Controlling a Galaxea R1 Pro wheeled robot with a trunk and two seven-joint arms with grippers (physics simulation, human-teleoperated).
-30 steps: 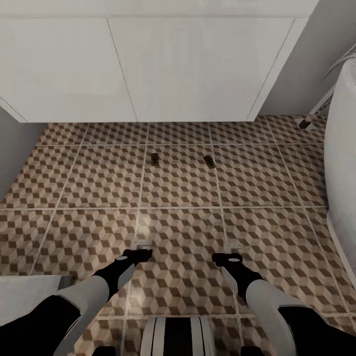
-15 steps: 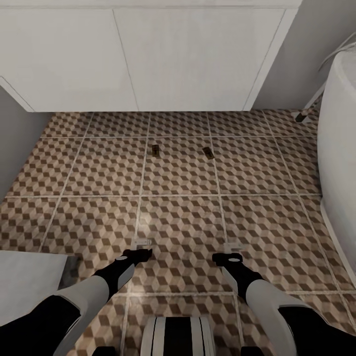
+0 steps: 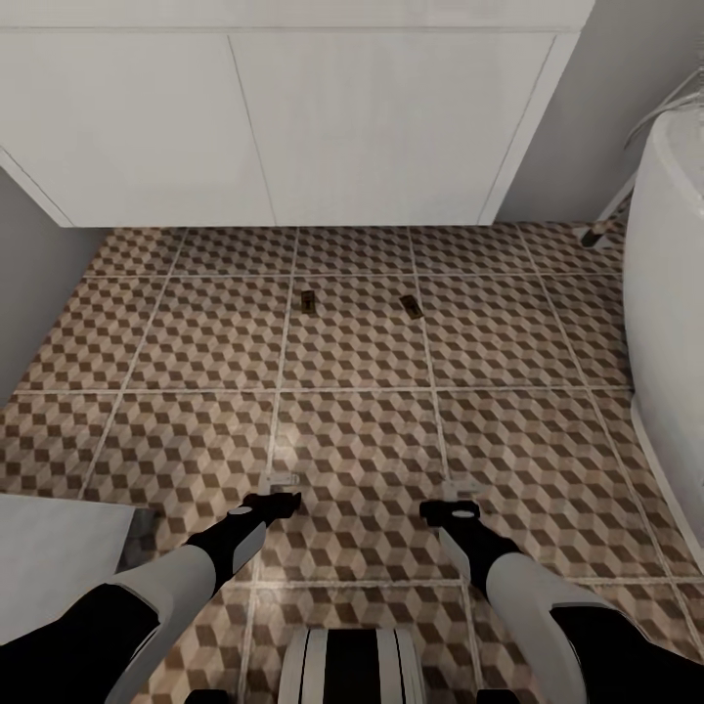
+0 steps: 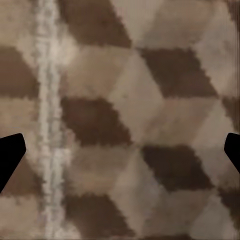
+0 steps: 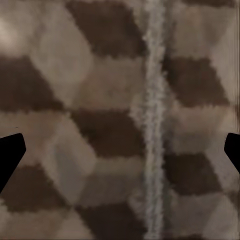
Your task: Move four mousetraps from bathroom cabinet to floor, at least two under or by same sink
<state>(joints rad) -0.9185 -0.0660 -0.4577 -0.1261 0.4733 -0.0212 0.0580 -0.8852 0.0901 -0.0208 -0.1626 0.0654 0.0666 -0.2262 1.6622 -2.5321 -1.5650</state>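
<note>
Two small dark-brown mousetraps lie flat on the cube-patterned bathroom floor [image 3: 186,430], one [image 3: 308,299] left of the other [image 3: 412,306]. Both rest about a tile in front of the long white sink vanity [image 3: 293,127]. My left gripper [image 3: 284,483] and right gripper [image 3: 456,488] hang low over the tiles, well short of the traps. In the left wrist view the left gripper [image 4: 120,155] is open over bare tile. The right gripper [image 5: 120,155] is likewise open over a grout line. The wooden cabinet is out of view.
The white bathtub [image 3: 670,323] curves along the right side. A grey wall [image 3: 24,284] closes the left, and a white block [image 3: 49,557] sits at the lower left beside my left arm. Open tiles stretch between the grippers and the traps.
The whole picture has shifted slightly, so the camera moved. Both arms keep the same pose and the two traps stay where they lay on the floor.
</note>
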